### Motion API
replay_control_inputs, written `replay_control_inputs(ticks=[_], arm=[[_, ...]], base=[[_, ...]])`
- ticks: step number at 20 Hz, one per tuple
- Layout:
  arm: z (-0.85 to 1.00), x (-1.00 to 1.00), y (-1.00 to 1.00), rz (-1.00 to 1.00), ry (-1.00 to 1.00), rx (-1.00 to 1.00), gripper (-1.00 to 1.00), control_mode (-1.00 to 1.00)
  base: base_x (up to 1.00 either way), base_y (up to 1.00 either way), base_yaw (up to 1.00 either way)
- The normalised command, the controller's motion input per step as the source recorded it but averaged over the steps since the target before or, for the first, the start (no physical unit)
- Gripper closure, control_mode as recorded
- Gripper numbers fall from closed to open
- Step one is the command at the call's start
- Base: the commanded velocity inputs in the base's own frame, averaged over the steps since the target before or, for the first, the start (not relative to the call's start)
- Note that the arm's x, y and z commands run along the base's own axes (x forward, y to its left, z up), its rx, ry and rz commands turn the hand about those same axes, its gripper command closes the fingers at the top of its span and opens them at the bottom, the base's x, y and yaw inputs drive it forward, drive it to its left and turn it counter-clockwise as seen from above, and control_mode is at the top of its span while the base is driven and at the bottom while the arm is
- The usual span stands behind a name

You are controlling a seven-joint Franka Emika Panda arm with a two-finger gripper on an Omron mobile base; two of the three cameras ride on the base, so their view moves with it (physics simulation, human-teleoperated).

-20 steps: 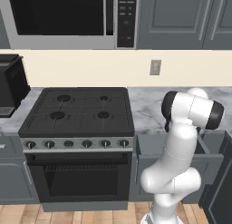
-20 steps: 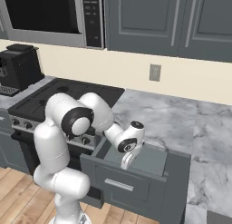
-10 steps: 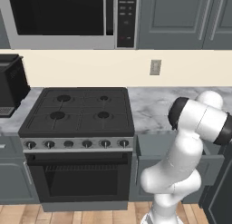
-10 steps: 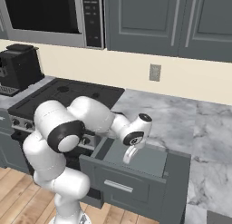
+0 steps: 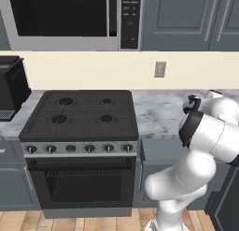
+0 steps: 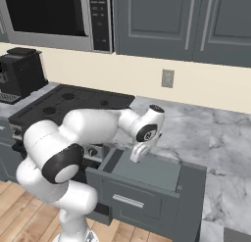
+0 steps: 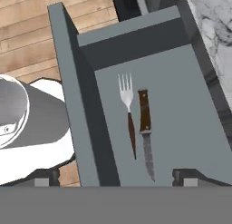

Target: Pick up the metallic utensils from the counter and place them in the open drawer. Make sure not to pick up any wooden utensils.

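The open drawer [image 7: 181,105] lies below my hand, and both metallic utensils rest flat on its grey floor. A silver fork [image 7: 128,114] with a dark handle lies beside a knife [image 7: 145,132] with a brown handle, side by side and apart. My gripper [image 7: 115,182] hangs open above them with nothing between its fingertips [image 7: 185,177]. From the right base view the gripper [image 6: 136,155] hovers just over the drawer [image 6: 142,199], which juts out from under the marble counter [image 6: 196,133]. The wooden utensils are out of view.
A black stove [image 5: 81,113] with its oven door stands left of the drawer [image 5: 161,148]. A microwave [image 6: 49,13] and grey wall cabinets hang above. A black coffee machine [image 6: 19,72] sits at the far left. Wooden floor [image 7: 27,41] lies beyond the drawer front.
The arm's big elbow joint has swung round while the hand stayed over the drawer and rose a little. The jaws stay wide apart.
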Motion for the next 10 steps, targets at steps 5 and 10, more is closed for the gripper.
replay_control_inputs(ticks=[5, 10], arm=[[0.49, -0.03, 0.18, -0.24, 0.17, 0.0, -1.0, -1.0], [0.41, -0.12, 0.24, -0.39, 0.0, 0.01, -1.0, -1.0]], base=[[0.0, 0.0, 0.0], [0.0, 0.0, 0.0]])
